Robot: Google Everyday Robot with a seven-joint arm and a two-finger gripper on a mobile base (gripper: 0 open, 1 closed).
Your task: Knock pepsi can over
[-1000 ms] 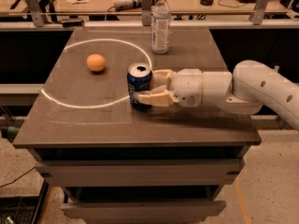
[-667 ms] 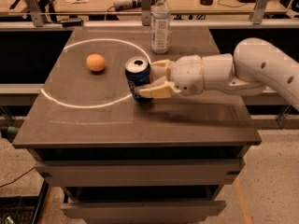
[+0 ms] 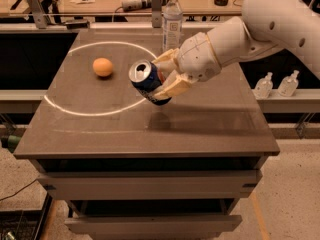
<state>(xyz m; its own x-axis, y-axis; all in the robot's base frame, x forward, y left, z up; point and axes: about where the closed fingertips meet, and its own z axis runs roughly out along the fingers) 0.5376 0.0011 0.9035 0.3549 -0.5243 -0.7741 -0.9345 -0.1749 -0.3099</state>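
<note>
- Since the earlier frames the pepsi can [image 3: 148,81] has gone from standing upright on the tabletop [image 3: 210,129] to being raised and tipped, its silver top now facing up and to the left.
- Holding it is the claw [image 3: 159,78], clamped on the can with one finger on the far side of the body and one on the near side, over the right edge of the white circle [image 3: 90,113].
- Judging by the shadow under it, the can hangs clear of the surface rather than resting on it.
- To finish well, I would lower it until its side is near the tabletop, keep rolling the tilt toward horizontal, then let go gently so it settles on its side.
- Releasing from height risks a bounce or a roll toward the orange [image 3: 103,67].
- Behind it, the water bottle [image 3: 172,21] stands well apart and should stay undisturbed.
</note>
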